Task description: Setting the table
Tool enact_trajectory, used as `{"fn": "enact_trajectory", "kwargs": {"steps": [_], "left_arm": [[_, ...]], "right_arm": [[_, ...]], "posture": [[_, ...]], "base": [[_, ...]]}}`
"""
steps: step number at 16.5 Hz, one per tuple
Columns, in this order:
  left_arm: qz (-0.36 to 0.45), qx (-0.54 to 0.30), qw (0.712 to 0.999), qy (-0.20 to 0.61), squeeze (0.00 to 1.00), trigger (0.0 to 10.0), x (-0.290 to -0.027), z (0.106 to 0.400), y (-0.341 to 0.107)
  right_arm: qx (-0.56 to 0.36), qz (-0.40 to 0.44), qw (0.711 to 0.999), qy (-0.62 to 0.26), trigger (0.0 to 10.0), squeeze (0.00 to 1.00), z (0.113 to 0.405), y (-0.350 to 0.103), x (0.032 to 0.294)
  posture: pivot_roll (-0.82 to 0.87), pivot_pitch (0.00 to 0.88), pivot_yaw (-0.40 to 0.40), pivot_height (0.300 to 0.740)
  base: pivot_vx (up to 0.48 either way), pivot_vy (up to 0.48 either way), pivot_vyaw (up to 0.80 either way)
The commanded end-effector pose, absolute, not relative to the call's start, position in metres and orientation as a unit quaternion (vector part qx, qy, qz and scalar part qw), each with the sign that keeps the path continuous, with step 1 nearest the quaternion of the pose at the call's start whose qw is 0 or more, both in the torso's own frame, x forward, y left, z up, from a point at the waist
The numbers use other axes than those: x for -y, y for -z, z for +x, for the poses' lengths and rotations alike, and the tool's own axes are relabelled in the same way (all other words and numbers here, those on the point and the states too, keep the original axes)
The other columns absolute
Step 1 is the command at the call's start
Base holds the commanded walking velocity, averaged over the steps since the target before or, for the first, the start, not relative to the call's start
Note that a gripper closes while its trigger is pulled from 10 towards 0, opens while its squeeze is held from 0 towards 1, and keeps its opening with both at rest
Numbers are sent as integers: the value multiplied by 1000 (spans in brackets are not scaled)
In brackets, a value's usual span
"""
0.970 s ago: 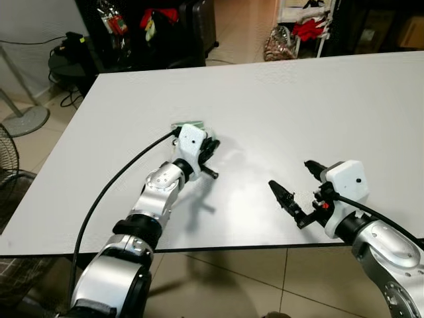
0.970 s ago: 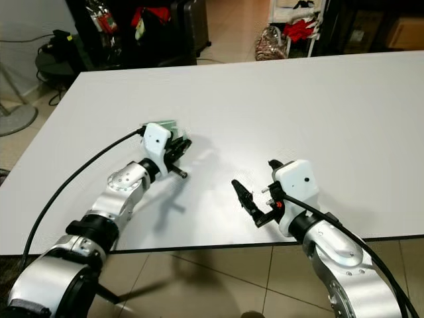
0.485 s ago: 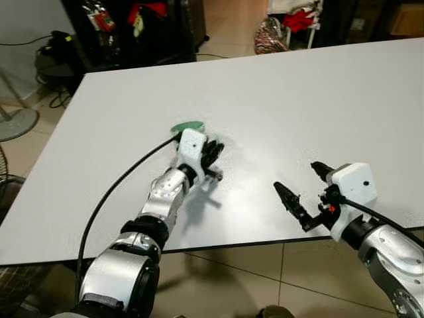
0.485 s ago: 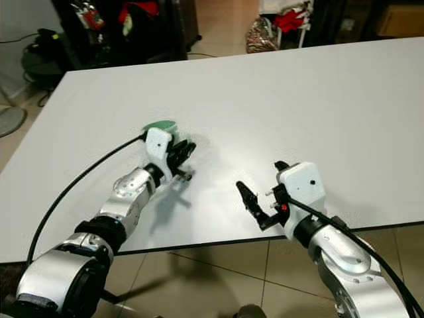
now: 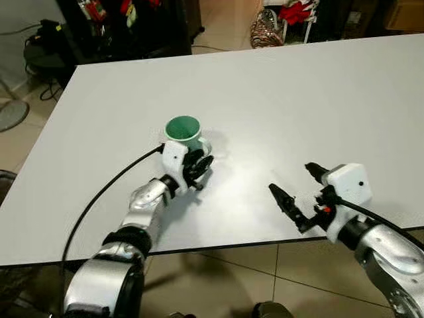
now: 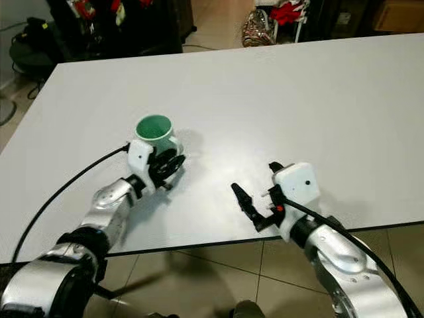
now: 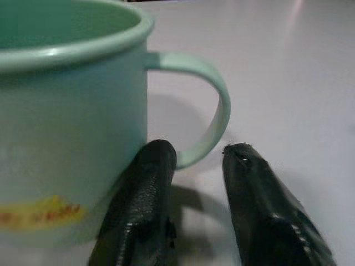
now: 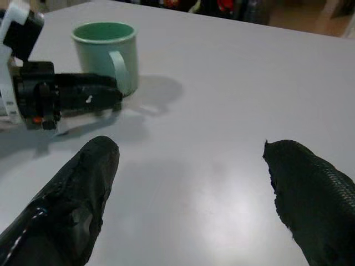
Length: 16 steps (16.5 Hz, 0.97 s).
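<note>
Change: a second before, I saw only a sliver of green behind the left gripper's white housing; the mug's rim and handle now showed, its green inside facing up. The camera had also shifted, so the table edge sat differently in both eye views.
Mug: it stood upright on the white table [image 5: 318, 106], in the left half, well in from the near edge. Its handle [image 7: 206, 105] pointed toward the left gripper.
Left gripper [image 5: 202, 163]: I had it low over the table just beside the mug on the near side. Its two fingers [image 7: 145, 205] were slightly spread with a narrow gap; one tip lay against the mug wall under the handle, the other just outside the handle. They pinched nothing.
Left arm: stretched forward from the near table edge, forearm low, a black cable [image 5: 99, 199] arching along it.
Right gripper [image 5: 297, 193]: held near the table's front edge, well apart from the mug, fingers [image 8: 72, 205] spread wide and holding nothing.
Surroundings: tiled floor [image 5: 225, 278] below the near edge; dark clutter [image 5: 112, 26] and red items [image 5: 291, 10] beyond the far edge.
Obstruction: the left gripper's housing covered the mug's lower near side in the eye views.
</note>
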<state>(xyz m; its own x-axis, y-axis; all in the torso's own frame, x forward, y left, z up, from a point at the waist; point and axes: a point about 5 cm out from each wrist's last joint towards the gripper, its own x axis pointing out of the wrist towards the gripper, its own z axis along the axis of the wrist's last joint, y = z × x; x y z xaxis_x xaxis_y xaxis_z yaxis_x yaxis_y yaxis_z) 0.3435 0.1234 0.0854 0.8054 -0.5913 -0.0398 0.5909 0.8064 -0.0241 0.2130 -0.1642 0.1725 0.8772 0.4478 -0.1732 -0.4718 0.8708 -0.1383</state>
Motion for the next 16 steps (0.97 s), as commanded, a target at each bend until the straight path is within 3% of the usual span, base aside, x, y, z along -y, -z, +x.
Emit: {"fn": "enact_trajectory", "kwargs": {"steps": [1,6,8,12,16], "left_arm": [[4,-15,955,297,1000,10000,-142,340,-84],[28,3,973,229,1000,10000,-192,335,-90],[37,20,972,233,1000,10000,-197,334,-97],[37,40,967,247,1000,10000,-189,332,-105],[-29,67,932,355,1000,10000,-144,328,-119]], "right_arm": [[-71,-80,962,-253,10000,0,214,-172,160],[-70,-70,958,-268,10000,0,215,-168,151],[-69,-67,958,-269,10000,0,216,-166,149],[-68,-62,959,-267,10000,0,214,-162,145],[-59,-60,961,-262,10000,0,217,-161,146]], "posture": [[-270,99,97,740],[-234,85,100,740],[-226,78,109,740],[-212,43,142,740],[-212,9,152,740]], "base": [[0,0,0],[0,0,0],[0,0,0],[0,0,0],[0,0,0]]}}
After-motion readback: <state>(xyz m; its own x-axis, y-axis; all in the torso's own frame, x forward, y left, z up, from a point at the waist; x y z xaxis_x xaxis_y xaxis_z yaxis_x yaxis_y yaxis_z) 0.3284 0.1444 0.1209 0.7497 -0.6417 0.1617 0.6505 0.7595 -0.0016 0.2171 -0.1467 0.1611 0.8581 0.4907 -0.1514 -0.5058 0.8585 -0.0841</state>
